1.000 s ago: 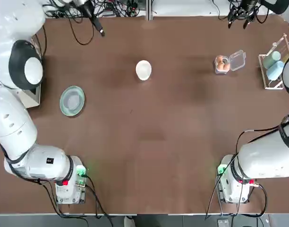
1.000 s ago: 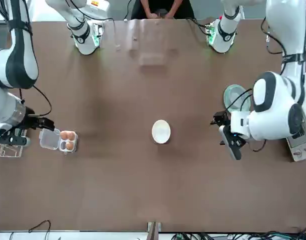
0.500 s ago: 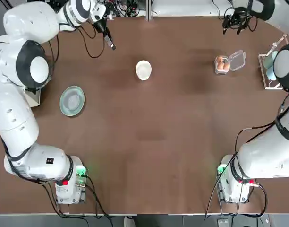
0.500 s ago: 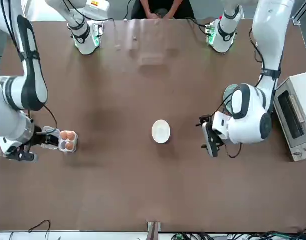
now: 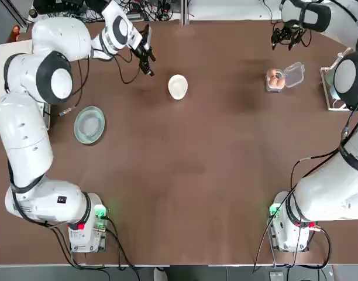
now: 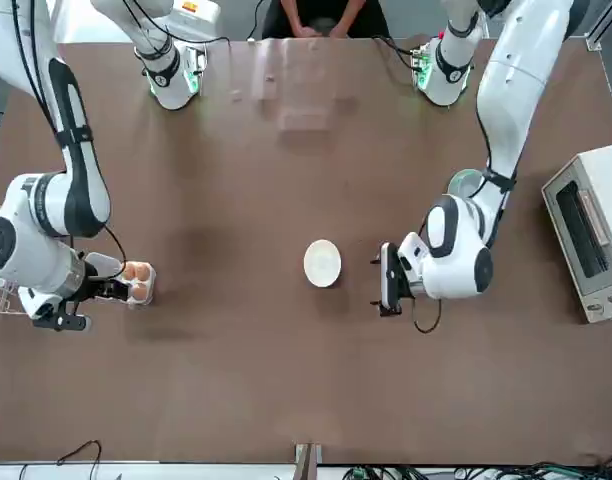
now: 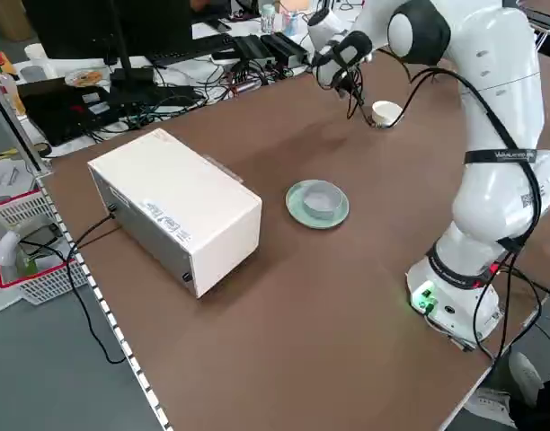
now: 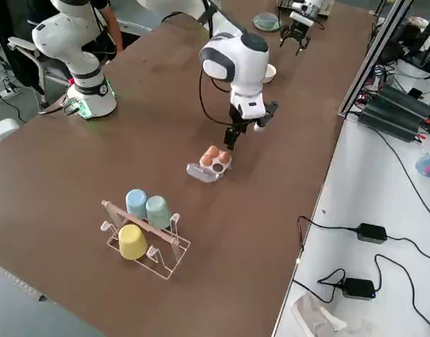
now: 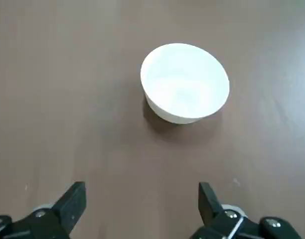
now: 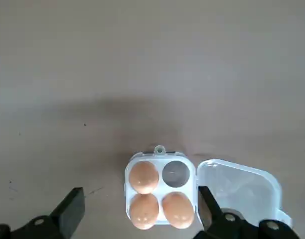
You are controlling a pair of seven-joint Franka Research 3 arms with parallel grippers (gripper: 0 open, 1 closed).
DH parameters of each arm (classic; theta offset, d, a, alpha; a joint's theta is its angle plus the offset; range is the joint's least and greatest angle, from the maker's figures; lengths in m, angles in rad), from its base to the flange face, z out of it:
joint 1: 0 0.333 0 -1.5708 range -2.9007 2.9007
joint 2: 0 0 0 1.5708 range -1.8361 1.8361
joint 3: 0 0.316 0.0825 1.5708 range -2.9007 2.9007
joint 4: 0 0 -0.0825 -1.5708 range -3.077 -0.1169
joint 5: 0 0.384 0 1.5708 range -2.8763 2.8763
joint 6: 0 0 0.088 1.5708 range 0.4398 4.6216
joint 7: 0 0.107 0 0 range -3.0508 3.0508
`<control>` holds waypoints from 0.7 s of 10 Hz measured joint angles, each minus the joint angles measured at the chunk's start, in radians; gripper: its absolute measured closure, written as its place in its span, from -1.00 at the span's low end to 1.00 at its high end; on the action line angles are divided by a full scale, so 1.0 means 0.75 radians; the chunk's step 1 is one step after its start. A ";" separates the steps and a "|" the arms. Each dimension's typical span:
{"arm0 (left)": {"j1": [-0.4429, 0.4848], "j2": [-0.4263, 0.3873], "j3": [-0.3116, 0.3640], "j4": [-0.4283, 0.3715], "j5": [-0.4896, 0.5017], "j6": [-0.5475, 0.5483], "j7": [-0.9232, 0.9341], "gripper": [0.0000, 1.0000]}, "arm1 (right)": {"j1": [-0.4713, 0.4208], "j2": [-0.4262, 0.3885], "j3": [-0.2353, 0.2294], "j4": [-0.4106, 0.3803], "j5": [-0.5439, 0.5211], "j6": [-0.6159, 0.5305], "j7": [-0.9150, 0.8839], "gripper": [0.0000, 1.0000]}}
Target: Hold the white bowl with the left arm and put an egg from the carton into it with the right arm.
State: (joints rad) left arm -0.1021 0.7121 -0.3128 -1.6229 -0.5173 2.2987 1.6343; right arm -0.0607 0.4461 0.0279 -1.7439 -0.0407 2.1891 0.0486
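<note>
Both arms are reaching out over the table (image 5: pixel 190 175), nothing gripped yet. The left pincer (image 9: pixel 141 206) is standing wide and empty, hovering just beside the white bowl (image 5: pixel 178 86), which is sitting upright and bare near the far middle of the table. The right pincer (image 10: pixel 137 211) is likewise spread wide and empty, hanging near the carton (image 10: pixel 160 188), whose lid is lying open to one side; three eggs are filling three cups and one cup is showing empty. Risk on the left: the bowl is light and free-standing, so one finger meeting the rim first is likely to shove or tip it. Risk on the right: the eggs are packed touching, so a finger coming down between them may crack a neighbour or drag the carton. Height above the egg (image 10: pixel 144 177) is hard to judge here, possibly still well clear.
</note>
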 joint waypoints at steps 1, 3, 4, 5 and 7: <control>-0.011 0.025 -0.016 0.000 0.000 0.033 0.020 -0.99 | 0.000 0.000 0.008 -0.039 0.000 0.033 0.000 -1.00; -0.016 0.071 -0.053 -0.001 -0.041 0.081 0.029 -1.00 | -0.003 -0.005 0.025 -0.070 0.000 0.059 0.000 -1.00; -0.016 0.090 -0.076 -0.009 -0.046 0.123 0.030 -1.00 | -0.018 -0.007 0.038 -0.083 0.000 0.087 -0.005 -1.00; -0.017 0.103 -0.099 -0.031 -0.046 0.173 0.050 -1.00 | -0.049 -0.005 0.060 -0.113 -0.001 0.147 -0.026 -1.00; -0.028 0.108 -0.116 -0.065 -0.046 0.225 0.112 -1.00 | -0.109 0.022 0.079 -0.202 -0.001 0.305 -0.073 -1.00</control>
State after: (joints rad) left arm -0.1228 0.7932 -0.3998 -1.6714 -0.5516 2.4671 1.7183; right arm -0.1422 0.4624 0.0870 -1.8958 -0.0414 2.4179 -0.0060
